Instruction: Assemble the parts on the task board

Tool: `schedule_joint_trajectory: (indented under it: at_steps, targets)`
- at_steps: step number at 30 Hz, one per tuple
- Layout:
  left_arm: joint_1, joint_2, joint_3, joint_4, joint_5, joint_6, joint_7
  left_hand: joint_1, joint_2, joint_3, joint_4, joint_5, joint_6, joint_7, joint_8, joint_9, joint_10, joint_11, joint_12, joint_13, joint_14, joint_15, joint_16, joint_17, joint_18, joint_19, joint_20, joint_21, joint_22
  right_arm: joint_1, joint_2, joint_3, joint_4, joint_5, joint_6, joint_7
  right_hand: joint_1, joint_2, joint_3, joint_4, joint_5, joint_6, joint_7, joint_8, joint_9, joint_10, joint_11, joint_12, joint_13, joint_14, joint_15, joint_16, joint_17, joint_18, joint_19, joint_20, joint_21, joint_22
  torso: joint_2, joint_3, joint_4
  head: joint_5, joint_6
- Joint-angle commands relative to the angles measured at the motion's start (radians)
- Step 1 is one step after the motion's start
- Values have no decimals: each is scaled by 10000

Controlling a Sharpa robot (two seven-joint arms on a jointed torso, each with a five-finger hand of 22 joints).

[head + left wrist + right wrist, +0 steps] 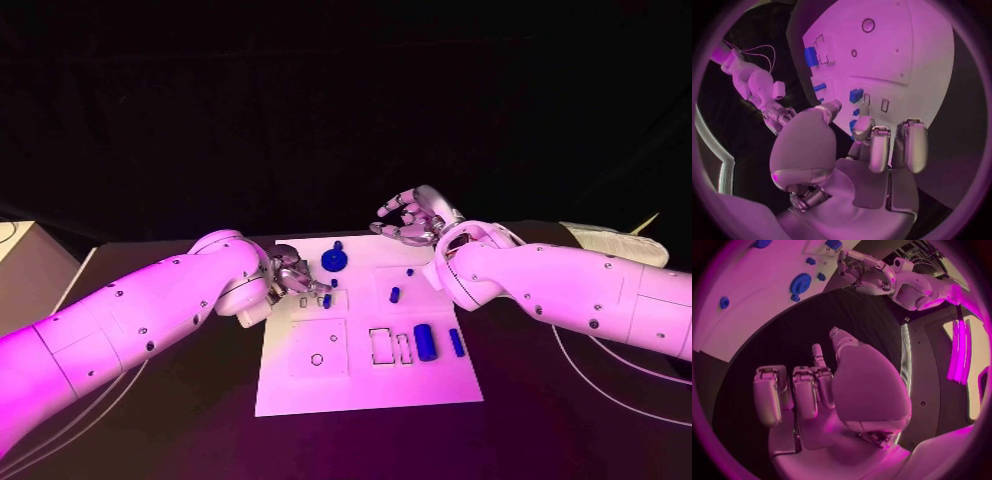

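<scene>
The white board (368, 395) lies in the middle of the black tabletop (577, 420), blue parts (423, 338) scattered on it. The left robot hand (293, 272) hovers at its far left edge, fingers apart, empty. The right robot hand (411, 220) hangs beyond the far edge, fingers loosely spread, holding nothing.

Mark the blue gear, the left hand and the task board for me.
blue gear (335, 260), head view, centre of its round face.
left hand (293, 270), head view, middle of the hand at the board's left edge.
task board (361, 390), head view, bare near part of the plate.
</scene>
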Motion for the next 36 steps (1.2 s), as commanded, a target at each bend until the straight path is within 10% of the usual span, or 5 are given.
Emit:
schedule_joint_trajectory:
  at_steps: [1, 36]
  targets:
    - [18, 116, -14, -133, -6, 448, 70, -46, 5, -55, -10, 19, -27, -82, 47, 33, -51, -59, -49, -22, 1059, -74, 33, 2634, -95, 15, -63, 53, 2, 3, 28, 5, -15, -173, 222, -110, -112, -23, 8, -7, 54, -75, -10, 2, 16, 628, 28, 31, 2292, 1044, 11, 43, 2633, -29, 715, 34, -37, 2009, 6, -5, 7, 87, -49]
    - [17, 685, -222, -969, 276, 559, 364, 337, 98, 77, -34, 40, -135, -117, 297, 413, -176, -92, -134, -99, 1059, -104, 33, 2634, -95, -2, -92, 51, 3, -7, 201, 5, -112, -229, 316, -246, -154, -5, 0, 0, 68, -118, 0, 2, 25, 623, 36, 29, 2289, 1043, 19, 42, 2629, -22, 704, 39, -60, 1987, -5, -1, 17, 97, -118]
